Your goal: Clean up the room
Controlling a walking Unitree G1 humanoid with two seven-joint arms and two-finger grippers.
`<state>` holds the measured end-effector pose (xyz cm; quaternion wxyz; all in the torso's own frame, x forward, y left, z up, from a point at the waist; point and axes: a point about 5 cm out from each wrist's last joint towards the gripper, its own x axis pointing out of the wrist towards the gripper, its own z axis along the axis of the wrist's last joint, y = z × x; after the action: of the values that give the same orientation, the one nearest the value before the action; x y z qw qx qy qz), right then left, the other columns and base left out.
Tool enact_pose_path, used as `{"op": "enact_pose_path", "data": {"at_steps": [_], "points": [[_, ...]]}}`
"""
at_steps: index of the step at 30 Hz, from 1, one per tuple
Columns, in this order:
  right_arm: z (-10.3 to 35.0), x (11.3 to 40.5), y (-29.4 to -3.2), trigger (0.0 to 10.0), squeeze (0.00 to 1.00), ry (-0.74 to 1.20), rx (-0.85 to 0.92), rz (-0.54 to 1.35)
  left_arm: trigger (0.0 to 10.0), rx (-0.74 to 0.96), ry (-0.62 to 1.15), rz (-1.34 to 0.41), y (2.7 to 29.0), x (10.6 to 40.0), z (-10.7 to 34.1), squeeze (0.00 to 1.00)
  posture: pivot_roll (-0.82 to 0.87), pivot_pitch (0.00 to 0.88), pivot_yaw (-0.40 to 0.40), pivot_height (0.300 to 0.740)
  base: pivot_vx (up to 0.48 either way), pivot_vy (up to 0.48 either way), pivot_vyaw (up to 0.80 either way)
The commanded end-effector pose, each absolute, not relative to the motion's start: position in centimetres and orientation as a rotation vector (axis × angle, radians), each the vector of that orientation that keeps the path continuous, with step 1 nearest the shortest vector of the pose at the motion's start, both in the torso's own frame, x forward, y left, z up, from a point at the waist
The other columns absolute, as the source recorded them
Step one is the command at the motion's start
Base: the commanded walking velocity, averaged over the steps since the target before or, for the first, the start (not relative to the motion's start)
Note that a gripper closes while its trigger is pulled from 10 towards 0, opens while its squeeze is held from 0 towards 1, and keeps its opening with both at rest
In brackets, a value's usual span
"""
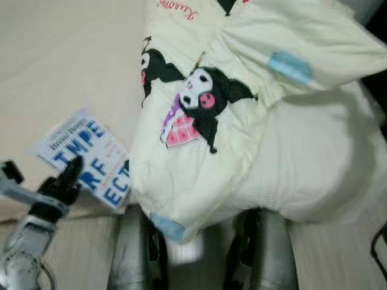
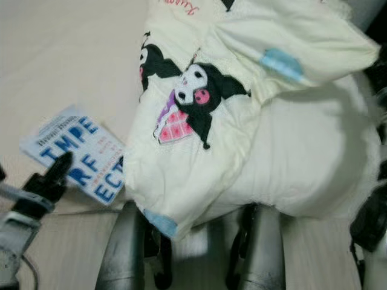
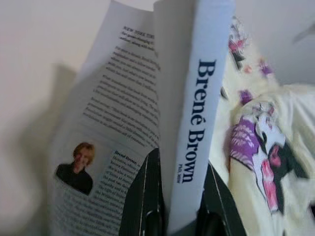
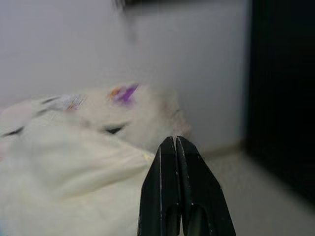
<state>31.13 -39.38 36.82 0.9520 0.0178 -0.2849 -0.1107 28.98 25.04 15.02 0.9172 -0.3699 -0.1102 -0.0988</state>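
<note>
A white book point(image 1: 91, 158) with big blue letters is held up above the beige bed point(image 1: 60, 60), near its front edge. My left gripper point(image 1: 69, 172) is shut on it. In the left wrist view the two black fingers point(image 3: 142, 196) clamp the book's spine point(image 3: 197, 128), which is printed with an author's name, and the covers hang open. A cream quilt point(image 1: 242, 121) with cartoon prints is heaped to the book's right and spills over the bed's edge. My right gripper point(image 4: 175, 147) is shut, with nothing seen between the fingers, close beside the quilt point(image 4: 74, 167).
My two grey legs point(image 1: 130, 254) stand against the bed's front edge, partly under the hanging quilt. Pale wooden floor point(image 1: 338, 254) shows at the bottom right. A dark object point(image 4: 280, 98) stands beside a white wall in the right wrist view.
</note>
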Motion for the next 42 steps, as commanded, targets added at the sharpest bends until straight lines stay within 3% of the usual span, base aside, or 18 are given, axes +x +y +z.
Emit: {"op": "enact_pose_path", "data": {"at_steps": [1,5,17,24,30,31,36,37,38,41,42], "points": [[39.2,29.3,-40.2,0.0,0.00,-0.606,-0.051,-0.290,10.0,-0.755,-0.206,-0.160,25.0,29.6,13.7,0.00,-0.07,0.247,-0.003,0.550,0.000,0.000,0.00],[40.1,27.4,-40.4,0.0,0.00,-0.469,-0.130,-0.281,10.0,-0.727,-0.223,-0.164,24.3,31.4,14.0,0.00,-0.14,0.178,-0.002,0.550,0.000,0.000,0.00],[40.1,22.4,-38.0,0.0,0.00,-0.129,-0.283,-0.187,10.0,-0.710,-0.242,-0.180,23.2,33.7,13.7,0.00,-0.25,0.142,-0.031,0.550,0.000,0.000,0.00],[35.3,20.6,-38.2,0.0,0.00,0.170,-0.321,-0.207,10.0,-0.689,-0.232,-0.200,22.4,34.1,13.4,0.00,-0.27,0.148,-0.036,0.550,0.000,0.000,0.00],[28.5,18.5,-41.1,0.0,0.00,0.516,-0.446,-0.379,10.0,-0.670,-0.228,-0.212,22.4,34.4,13.2,0.00,-0.27,0.147,-0.026,0.550,0.000,0.000,0.00],[25.7,18.0,-41.6,0.0,0.00,0.622,-0.456,-0.405,10.0,-0.650,-0.228,-0.223,22.3,34.5,13.3,0.00,-0.26,0.146,-0.022,0.550,0.000,0.000,0.00],[23.1,17.6,-41.8,0.0,0.00,0.722,-0.473,-0.420,10.0,-0.617,-0.232,-0.234,22.3,34.7,13.5,0.00,-0.25,0.145,-0.020,0.550,0.000,0.000,0.00],[22.4,17.3,-41.7,3.8,0.00,0.754,-0.487,-0.422,10.0,-0.608,-0.235,-0.229,22.5,34.7,13.5,0.00,-0.24,0.143,-0.018,0.550,0.000,0.000,0.00],[21.6,17.1,-41.9,9.1,0.00,0.795,-0.519,-0.437,10.0,-0.599,-0.238,-0.222,22.8,34.7,13.6,0.00,-0.23,0.141,-0.018,0.550,0.000,0.000,0.00],[21.2,16.9,-42.1,9.1,0.00,0.820,-0.541,-0.448,10.0,-0.595,-0.240,-0.217,23.0,34.7,13.7,0.00,-0.23,0.141,-0.018,0.550,0.000,0.000,0.00],[20.9,16.8,-42.3,10.0,0.00,0.833,-0.558,-0.457,10.0,-0.578,-0.241,-0.213,23.2,34.6,13.8,0.00,-0.22,0.140,-0.016,0.550,0.000,0.000,0.00]]}}
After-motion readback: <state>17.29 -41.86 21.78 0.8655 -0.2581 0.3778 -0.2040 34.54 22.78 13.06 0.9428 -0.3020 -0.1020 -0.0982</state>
